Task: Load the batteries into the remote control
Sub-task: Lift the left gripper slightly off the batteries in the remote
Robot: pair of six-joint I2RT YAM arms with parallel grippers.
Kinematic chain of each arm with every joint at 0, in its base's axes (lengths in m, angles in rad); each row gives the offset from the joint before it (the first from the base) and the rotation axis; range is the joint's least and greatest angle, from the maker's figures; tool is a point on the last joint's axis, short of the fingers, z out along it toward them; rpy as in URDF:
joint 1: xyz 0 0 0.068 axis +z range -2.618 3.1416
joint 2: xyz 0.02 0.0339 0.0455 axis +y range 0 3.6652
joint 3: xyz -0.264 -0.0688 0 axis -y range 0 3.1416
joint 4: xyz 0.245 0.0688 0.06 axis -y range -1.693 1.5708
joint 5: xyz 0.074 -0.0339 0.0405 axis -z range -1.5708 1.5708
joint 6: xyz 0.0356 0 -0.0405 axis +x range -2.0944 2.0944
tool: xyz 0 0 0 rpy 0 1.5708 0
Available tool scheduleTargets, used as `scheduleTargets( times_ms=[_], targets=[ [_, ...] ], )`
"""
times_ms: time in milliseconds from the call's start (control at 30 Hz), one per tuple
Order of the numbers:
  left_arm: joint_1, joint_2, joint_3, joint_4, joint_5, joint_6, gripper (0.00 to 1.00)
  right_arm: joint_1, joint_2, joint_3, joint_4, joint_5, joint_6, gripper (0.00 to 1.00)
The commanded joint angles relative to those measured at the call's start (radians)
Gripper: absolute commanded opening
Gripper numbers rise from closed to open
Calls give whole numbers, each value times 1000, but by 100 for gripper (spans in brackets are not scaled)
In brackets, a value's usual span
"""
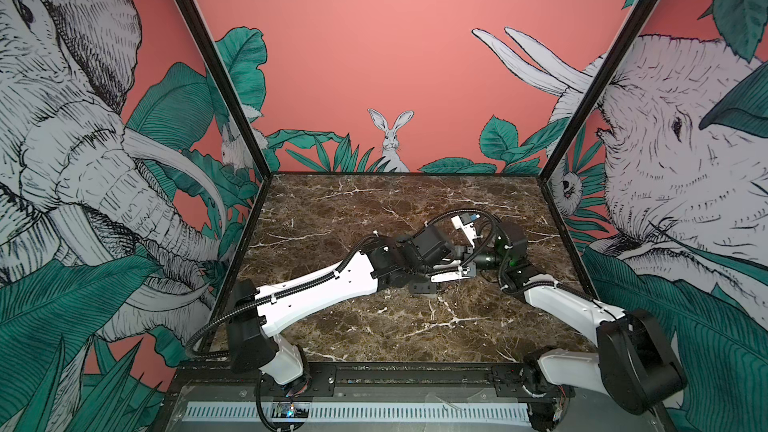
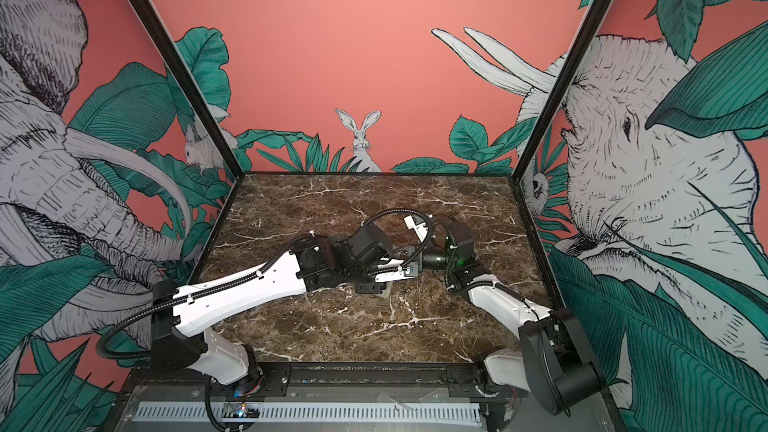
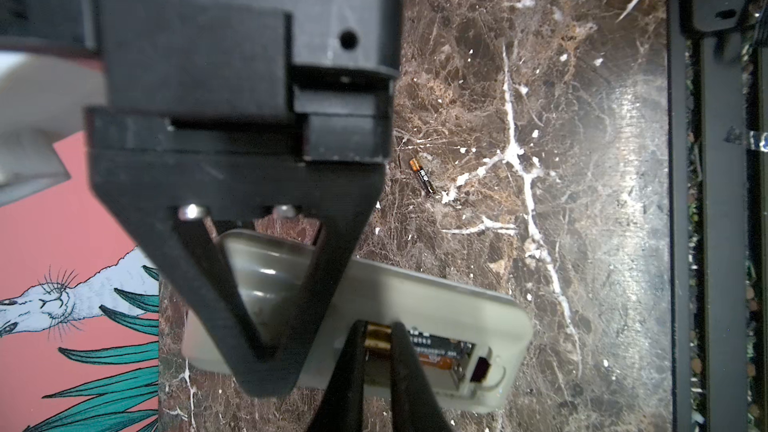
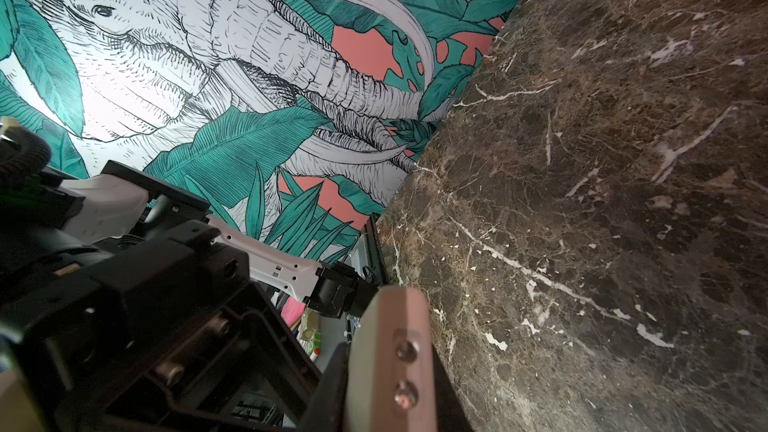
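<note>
Mid-task, first load under way. The remote (image 3: 415,297) is held up off the table (image 3: 540,76) in the right gripper, about mid-table, under both wrists, with its recess (image 3: 440,351) open.

The left gripper (image 3: 379,332) is clenched on a battery (image 3: 376,342). The battery's gold end shows between the two fingers, right at the mouth of the recess. I can't tell whether it is seated or only touching the rim, because the fingers hide the contacts. There is dark and orange material further along inside the recess. That could be the rest of this same battery or one already in place, and it is too cramped to call.

The right gripper (image 3: 266,367) has its jaws closed on the end of the remote. It is holding the handset up. The right wrist view shows the end of the remote between the fingers, the other arm, marble and wall.

A loose battery (image 3: 422,177) lies on the marble, apart from the remote, with nothing touching it.

Done, by my read:
- The back is open.
- The remote is held up.
- One battery has been picked up and brought to the slot.

Left to do:
- Press this battery home and let go.
- Fetch the loose one and seat it beside the first.

Both top views show only the two arms meeting at mid-table, and the small parts are hidden beneath them.
</note>
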Motion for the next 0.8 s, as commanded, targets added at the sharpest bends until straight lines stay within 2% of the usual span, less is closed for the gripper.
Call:
scheduleTargets(
  times_ms=[0, 433, 767],
  targets=[
    [-4, 12, -44, -9, 60, -18, 15, 12, -26, 33, 202, -71, 35, 0],
    [-4, -45, -74, 69, 58, -81, 15, 12, -28, 33, 150, -63, -5, 0],
    [-4, -130, -76, 119, 72, -131, 24, 12, -33, 33, 113, -58, -32, 0]
  ],
)
